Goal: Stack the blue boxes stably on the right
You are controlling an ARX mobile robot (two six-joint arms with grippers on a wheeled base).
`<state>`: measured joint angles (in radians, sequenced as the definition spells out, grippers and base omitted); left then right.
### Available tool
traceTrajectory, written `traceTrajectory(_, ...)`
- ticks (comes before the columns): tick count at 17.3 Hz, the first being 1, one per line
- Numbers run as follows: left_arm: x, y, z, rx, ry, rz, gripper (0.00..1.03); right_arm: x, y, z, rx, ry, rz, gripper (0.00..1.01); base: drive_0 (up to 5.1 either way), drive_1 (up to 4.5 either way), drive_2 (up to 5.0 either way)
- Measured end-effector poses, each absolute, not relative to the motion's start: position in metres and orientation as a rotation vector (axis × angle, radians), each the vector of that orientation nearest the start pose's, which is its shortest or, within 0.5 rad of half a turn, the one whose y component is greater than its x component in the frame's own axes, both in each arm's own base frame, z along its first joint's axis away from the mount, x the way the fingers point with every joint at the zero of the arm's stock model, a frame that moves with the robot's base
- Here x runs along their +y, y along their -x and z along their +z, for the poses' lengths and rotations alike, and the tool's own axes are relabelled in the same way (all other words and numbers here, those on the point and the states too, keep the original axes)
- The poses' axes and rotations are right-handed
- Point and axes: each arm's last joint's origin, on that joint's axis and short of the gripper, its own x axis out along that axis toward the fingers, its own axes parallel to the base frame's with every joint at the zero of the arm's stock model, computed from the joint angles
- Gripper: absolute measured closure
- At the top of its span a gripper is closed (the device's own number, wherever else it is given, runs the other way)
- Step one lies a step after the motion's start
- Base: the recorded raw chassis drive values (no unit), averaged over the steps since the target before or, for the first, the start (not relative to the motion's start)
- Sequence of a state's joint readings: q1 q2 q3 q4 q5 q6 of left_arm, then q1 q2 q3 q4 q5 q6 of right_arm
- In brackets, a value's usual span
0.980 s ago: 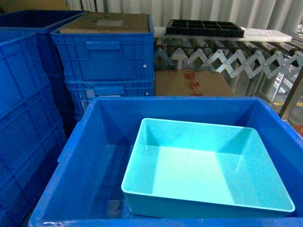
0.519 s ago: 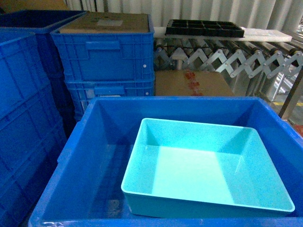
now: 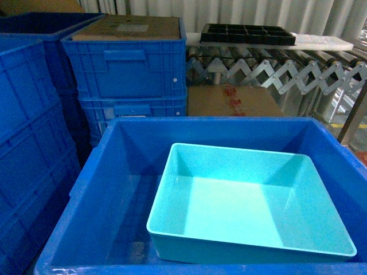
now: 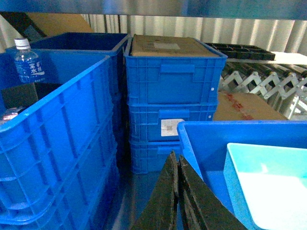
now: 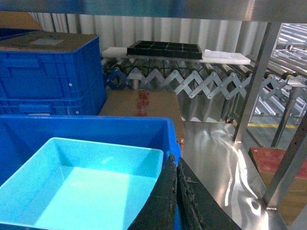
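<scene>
One light turquoise blue box (image 3: 252, 206) lies in the right half of a large royal-blue bin (image 3: 114, 189); it also shows in the left wrist view (image 4: 273, 187) and the right wrist view (image 5: 91, 182). My left gripper (image 4: 177, 157) is shut with nothing in it, low beside the bin's left wall. My right gripper (image 5: 173, 159) is shut and empty too, held level on the near side of the bin, in line with its right rim. Neither gripper appears in the head view.
Stacked royal-blue ribbed crates (image 3: 129, 74) stand behind and to the left, one capped with cardboard. A water bottle (image 4: 28, 62) sits in the left crate. Behind are a cardboard box (image 3: 232, 102), a roller conveyor (image 3: 287, 69) with a black tray (image 3: 248, 33), and a metal post (image 5: 254, 81).
</scene>
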<state>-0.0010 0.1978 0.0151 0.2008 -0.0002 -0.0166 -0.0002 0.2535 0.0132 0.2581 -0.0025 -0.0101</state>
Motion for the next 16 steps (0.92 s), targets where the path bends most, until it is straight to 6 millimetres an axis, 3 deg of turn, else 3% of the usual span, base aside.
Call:
traceTrajectory(5,0.0,-0.097,0.169,-0.012,0.016,0.001,1.01,0.0,-0.109,0.171,-0.014,0.01,0.002,0.99,0.0,0.0,0.0)
traceTrajectory(7,0.0,-0.097,0.167,0.002,0.015,0.0,1.01,0.0,-0.101,0.164,0.037,0.01,0.002,0.99,0.0,0.0,0.0)
traceTrajectory(8,0.0,-0.097,0.168,-0.005,0.015,0.001,1.01,0.0,-0.097,0.169,-0.02,0.01,0.001,0.99,0.0,0.0,0.0)
traceTrajectory(16,0.0,-0.097,0.168,-0.001,0.015,0.0,1.01,0.0,-0.097,0.167,-0.005,0.01,0.0,0.99,0.0,0.0,0.0)
